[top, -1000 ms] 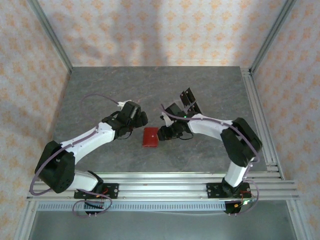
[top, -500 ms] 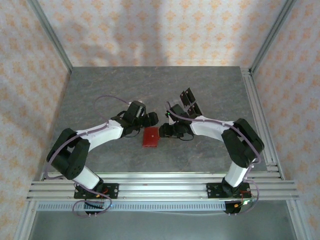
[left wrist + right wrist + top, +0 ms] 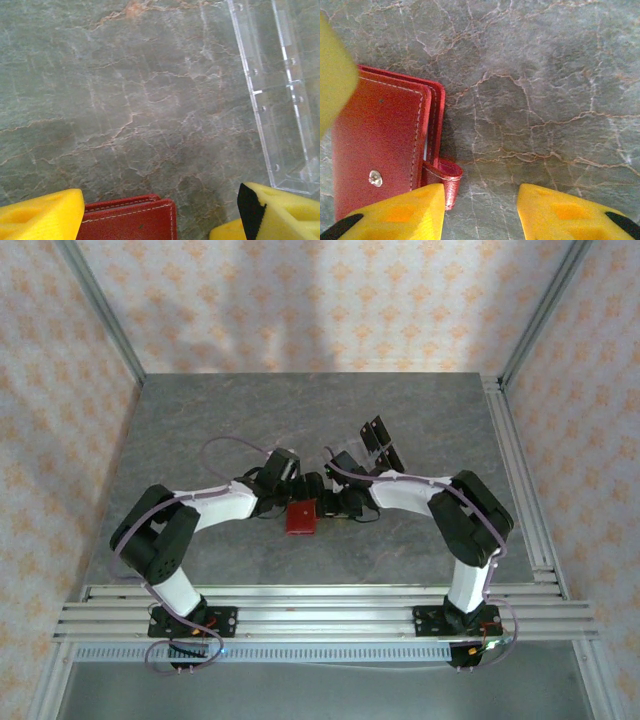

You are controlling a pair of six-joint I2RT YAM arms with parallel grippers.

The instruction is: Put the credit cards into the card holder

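The wallet [image 3: 300, 518] is flanked, nearer the table's [image 3: 200, 420] front edge, by the left gripper [image 3: 156, 215] and right gripper [image 3: 480, 206], both spread open, nothing grasped.

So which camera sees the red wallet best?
The right wrist view: the wallet is close up and shut, with stitching, snap stud and little strap clear. The left wrist view catches just a corner at its bottom edge; the top view shows a small red square between the two arms.

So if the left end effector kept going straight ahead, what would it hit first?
Probably the red card holder, whose corner lies between the fingers of the left end effector; otherwise bare table. Depth is unclear.
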